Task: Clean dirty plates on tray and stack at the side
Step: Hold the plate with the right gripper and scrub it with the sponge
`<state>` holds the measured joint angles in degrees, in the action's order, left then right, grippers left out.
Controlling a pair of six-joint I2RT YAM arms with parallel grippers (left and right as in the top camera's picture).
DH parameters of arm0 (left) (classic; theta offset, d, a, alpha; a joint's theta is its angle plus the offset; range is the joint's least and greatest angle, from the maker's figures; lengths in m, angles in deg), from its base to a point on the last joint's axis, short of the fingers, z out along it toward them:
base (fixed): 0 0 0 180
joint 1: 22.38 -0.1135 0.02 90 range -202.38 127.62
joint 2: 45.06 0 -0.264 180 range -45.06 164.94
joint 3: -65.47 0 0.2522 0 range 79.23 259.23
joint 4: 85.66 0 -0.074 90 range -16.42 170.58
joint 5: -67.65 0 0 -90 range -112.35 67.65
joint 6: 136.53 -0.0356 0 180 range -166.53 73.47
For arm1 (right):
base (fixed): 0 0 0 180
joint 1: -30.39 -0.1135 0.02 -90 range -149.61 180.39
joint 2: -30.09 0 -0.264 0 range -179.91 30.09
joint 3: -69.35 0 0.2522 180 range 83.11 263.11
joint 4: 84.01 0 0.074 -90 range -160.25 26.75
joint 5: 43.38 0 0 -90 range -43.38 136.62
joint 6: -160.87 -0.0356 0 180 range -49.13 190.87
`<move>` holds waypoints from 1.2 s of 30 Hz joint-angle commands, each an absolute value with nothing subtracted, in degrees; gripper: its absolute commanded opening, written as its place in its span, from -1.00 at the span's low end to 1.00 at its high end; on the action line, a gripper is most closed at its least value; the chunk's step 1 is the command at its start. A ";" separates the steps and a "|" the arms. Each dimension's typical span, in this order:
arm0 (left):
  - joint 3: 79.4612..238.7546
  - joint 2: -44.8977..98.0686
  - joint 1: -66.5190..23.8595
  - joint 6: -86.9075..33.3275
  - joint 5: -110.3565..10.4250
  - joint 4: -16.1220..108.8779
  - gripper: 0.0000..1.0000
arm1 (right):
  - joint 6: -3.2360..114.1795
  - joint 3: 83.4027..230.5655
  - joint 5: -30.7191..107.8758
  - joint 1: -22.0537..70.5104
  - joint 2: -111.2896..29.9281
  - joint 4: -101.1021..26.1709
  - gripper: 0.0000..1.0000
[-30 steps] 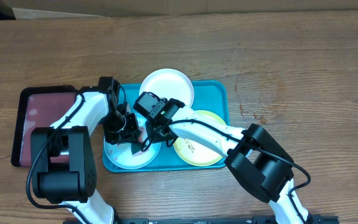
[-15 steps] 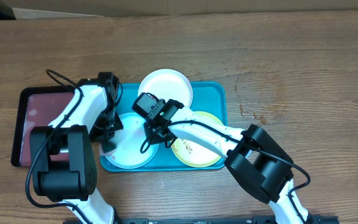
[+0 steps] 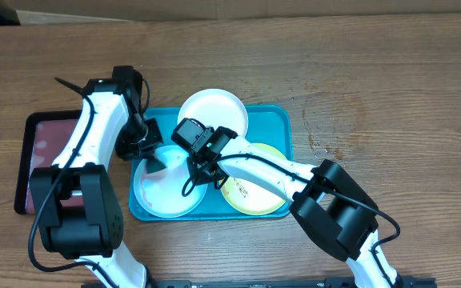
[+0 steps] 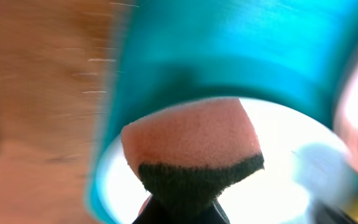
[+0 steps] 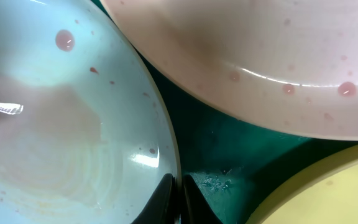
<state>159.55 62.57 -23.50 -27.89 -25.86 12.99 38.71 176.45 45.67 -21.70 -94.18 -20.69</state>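
Note:
The turquoise tray (image 3: 282,128) holds three plates: white (image 3: 213,112) at the back, light blue (image 3: 162,192) front left, yellow-green (image 3: 254,192) front right. My left gripper (image 3: 150,156) is shut on a pink sponge with a dark scouring side (image 4: 191,143), over the far left edge of the light blue plate (image 4: 278,186) near the tray's rim (image 4: 229,50). My right gripper (image 3: 197,172) is shut on the light blue plate's right rim (image 5: 157,149). The right wrist view shows red specks on this plate and on the white plate (image 5: 260,50).
A dark maroon tray (image 3: 46,152) with a black rim lies on the wooden table left of the turquoise tray. The left arm reaches over its far right corner. The yellow-green plate's edge (image 5: 328,193) lies close to the right of my right fingers.
My left gripper with the sponge has moved from the light blue plate's middle to its left side, then back toward the tray's far left corner. My right gripper has stayed on the rim.

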 commanded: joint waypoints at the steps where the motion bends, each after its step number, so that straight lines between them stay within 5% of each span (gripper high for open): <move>1: 156.20 61.15 -23.42 -39.74 -42.53 14.35 -0.92 | 39.78 177.08 47.14 -21.05 -94.31 -20.30 -0.90; 12: 137.82 61.15 -23.42 -33.18 -35.82 31.48 -0.92 | 39.76 179.38 46.48 -17.92 -94.31 -19.25 -0.92; 19: 137.54 60.67 -23.42 -20.79 -13.99 30.96 -0.92 | 39.76 179.42 46.46 -17.86 -94.31 -18.96 -0.93; 36: 148.42 40.61 -26.17 -13.05 -3.10 22.32 -0.92 | 44.59 182.06 44.95 -18.80 -93.61 -15.62 -0.93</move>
